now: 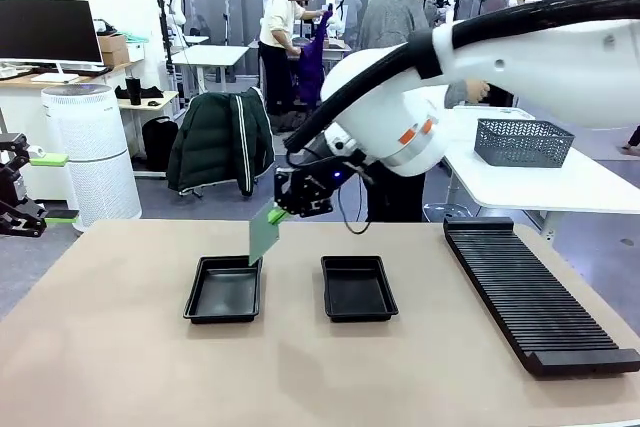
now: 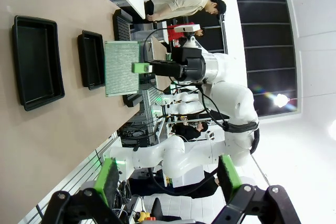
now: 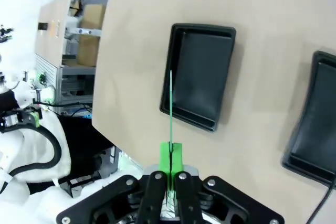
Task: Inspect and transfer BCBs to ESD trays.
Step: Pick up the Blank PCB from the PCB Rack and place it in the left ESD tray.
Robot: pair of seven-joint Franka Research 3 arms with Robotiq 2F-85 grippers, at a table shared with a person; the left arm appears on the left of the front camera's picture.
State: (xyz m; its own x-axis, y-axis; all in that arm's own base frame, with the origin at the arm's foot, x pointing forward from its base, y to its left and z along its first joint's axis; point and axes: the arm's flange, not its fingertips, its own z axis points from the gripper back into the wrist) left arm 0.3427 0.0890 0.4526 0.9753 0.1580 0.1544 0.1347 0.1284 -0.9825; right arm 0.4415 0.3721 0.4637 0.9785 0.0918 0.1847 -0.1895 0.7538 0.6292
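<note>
My right gripper (image 1: 283, 209) is shut on the top edge of one BCB (image 1: 263, 236), a pale green board that hangs upright just above the far right corner of the left ESD tray (image 1: 224, 290). The right ESD tray (image 1: 357, 288) lies beside it with nothing in it. In the right wrist view the BCB (image 3: 170, 106) shows edge-on between the shut pads (image 3: 165, 158), over the near rim of the left tray (image 3: 199, 80). From the left wrist I see the board's face (image 2: 122, 68) and both trays (image 2: 37, 61) (image 2: 93, 59). My left gripper (image 1: 52, 187) (image 2: 168, 179) is open at the table's left edge, holding nothing.
A long black slotted rack (image 1: 535, 292) runs along the table's right side. Behind it stands a white table with a grey mesh basket (image 1: 522, 142). A person (image 1: 395, 17) stands beyond the far edge, behind my right arm.
</note>
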